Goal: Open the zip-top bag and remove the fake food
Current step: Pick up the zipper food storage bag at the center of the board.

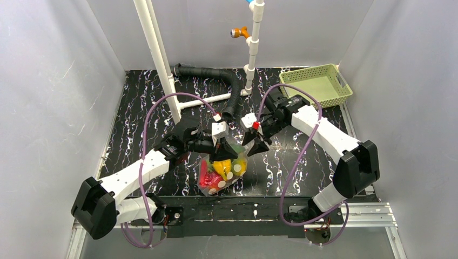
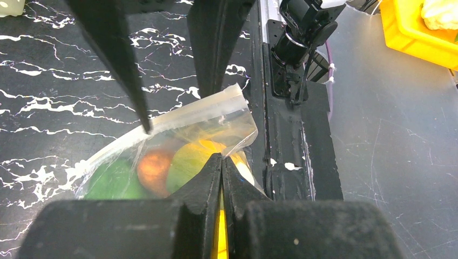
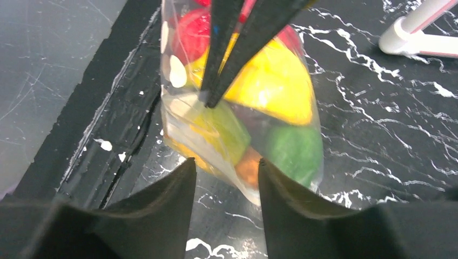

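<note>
My left tool [image 1: 220, 151] pinches the top of the bag [image 1: 221, 175], holding it up near the counter's [image 1: 140, 108] 6 o'clock edge, food [image 3: 270, 81] inside. My right tool [image 1: 258, 147] stands half-spread, empty, at the bag's 2 o'clock.

You had bright, even overhead light, glare on the bag [image 3: 286, 140], and blurred near fingers [image 3: 156, 216] in both wrist views.

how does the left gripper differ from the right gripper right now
The left gripper is shut, pinching the zip-top bag; the right gripper is open, gripping nothing. In the top view the left gripper reaches in from the bag's left, the right gripper from its right. Both are at the bag's zip end.
</note>
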`<act>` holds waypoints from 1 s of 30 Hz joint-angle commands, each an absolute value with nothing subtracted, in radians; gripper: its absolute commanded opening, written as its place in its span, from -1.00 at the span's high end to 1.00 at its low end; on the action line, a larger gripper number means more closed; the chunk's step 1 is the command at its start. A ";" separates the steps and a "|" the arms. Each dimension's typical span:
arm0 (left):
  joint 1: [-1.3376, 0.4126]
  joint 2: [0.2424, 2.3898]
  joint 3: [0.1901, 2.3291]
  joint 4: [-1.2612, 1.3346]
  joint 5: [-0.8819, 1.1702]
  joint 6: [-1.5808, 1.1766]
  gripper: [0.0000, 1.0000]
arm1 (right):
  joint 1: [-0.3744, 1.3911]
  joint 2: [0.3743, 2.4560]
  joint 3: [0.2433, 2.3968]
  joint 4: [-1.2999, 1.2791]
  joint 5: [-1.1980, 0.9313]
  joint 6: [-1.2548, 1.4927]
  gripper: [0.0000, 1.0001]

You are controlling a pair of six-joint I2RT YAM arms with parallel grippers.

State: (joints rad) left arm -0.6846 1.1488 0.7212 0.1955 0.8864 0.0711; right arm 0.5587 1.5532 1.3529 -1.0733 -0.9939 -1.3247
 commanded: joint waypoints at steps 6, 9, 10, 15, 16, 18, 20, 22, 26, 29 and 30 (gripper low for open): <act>-0.685 1.082 0.732 0.210 0.892 0.067 1.00 | 0.601 1.559 1.312 -1.035 -1.014 -1.215 0.66; -0.684 1.067 0.724 0.215 0.876 0.057 1.00 | 0.599 1.548 1.306 -1.000 -0.998 -1.144 0.97; -0.685 1.060 0.722 0.216 0.859 0.049 1.00 | 0.598 1.537 1.300 -0.976 -0.982 -1.107 0.97; -0.684 1.019 0.714 0.194 0.742 -0.026 0.01 | 0.568 1.462 1.308 -0.887 -0.856 -0.909 0.97; -0.683 1.006 0.710 0.192 0.726 -0.037 -0.18 | 0.555 1.445 1.316 -0.889 -0.836 -0.890 0.97; -0.681 0.970 0.707 0.186 0.701 -0.037 -0.72 | 0.527 1.413 1.336 -0.905 -0.799 -0.862 0.97; -0.679 0.939 0.711 0.167 0.666 -0.026 -0.96 | 0.510 1.387 1.357 -0.925 -0.755 -0.833 0.97; -0.676 0.912 0.723 0.134 0.629 -0.010 -0.97 | 0.502 1.367 1.382 -0.952 -0.706 -0.811 0.97; -0.673 0.877 0.754 0.088 0.498 -0.054 -0.96 | 0.500 1.327 1.413 -0.978 -0.605 -0.757 0.97; -0.673 0.878 0.763 0.089 0.504 -0.044 -0.96 | 0.500 1.327 1.462 -1.016 -0.561 -0.728 0.97; -0.672 0.890 0.770 0.087 0.517 -0.031 -0.96 | 0.504 1.337 1.486 -1.033 -0.548 -0.714 0.97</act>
